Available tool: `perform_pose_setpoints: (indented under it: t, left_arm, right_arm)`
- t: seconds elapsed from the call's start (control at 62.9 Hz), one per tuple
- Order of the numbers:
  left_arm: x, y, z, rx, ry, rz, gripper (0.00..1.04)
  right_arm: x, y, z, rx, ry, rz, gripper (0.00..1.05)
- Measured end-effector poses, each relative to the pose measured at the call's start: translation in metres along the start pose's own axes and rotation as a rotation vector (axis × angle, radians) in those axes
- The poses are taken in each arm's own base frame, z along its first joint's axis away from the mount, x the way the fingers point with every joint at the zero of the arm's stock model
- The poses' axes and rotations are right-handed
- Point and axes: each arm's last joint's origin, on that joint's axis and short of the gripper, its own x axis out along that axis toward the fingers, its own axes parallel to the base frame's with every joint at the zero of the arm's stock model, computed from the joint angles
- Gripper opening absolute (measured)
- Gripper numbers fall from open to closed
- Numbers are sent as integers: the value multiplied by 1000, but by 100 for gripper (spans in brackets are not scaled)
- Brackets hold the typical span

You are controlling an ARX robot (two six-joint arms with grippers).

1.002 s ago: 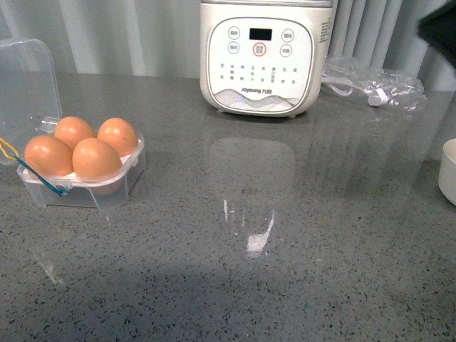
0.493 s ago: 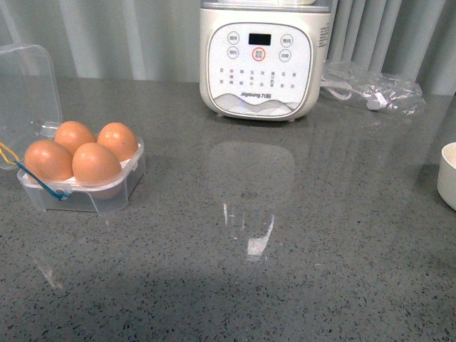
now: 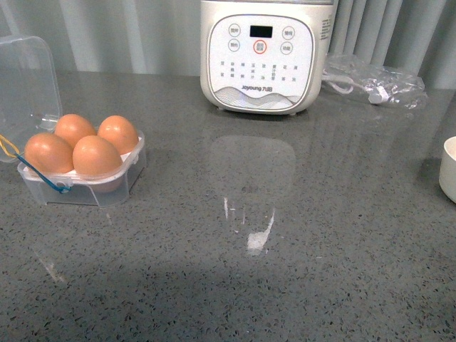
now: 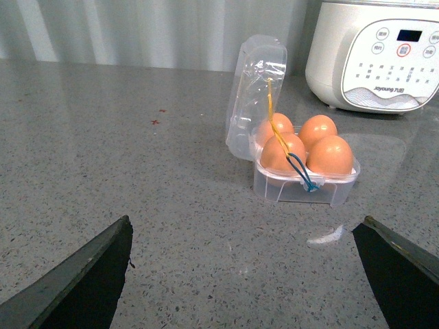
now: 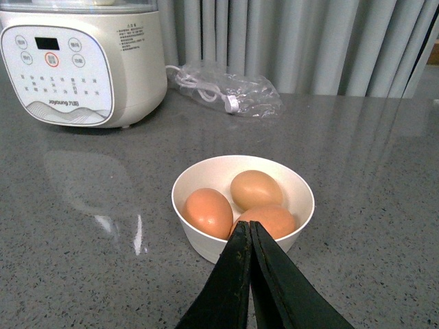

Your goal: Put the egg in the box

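The clear plastic box stands on the left of the grey counter, its hinged lid upright. Several orange-brown eggs fill its tray, and an egg sits at the front right of it. The left wrist view shows the same box and an egg in it, well ahead of my left gripper. That gripper is open, with only bare counter between its fingers. My right gripper is shut on nothing, its tip just in front of a white bowl. Neither arm shows in the front view.
The white bowl holds three brown eggs, and its rim shows at the right edge of the front view. A white cooker stands at the back. A bagged cable lies to its right, with curtains behind.
A dark part of an arm at the top right corner of the front view has left the picture. The box and its eggs have not moved.
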Motion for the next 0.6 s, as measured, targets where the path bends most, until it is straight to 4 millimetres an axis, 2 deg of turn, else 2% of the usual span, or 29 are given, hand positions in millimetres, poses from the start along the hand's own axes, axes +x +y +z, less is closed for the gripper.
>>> perform_pose_setpoints:
  t: [0.366, 0.604]
  left_arm:
    - [0, 0, 0, 0, 0, 0, 98]
    - [0, 0, 0, 0, 0, 0, 98]
  right_arm:
    - [-14, 0, -13, 0, -10, 0, 3]
    - [-20, 0, -13, 0, -17, 0, 3]
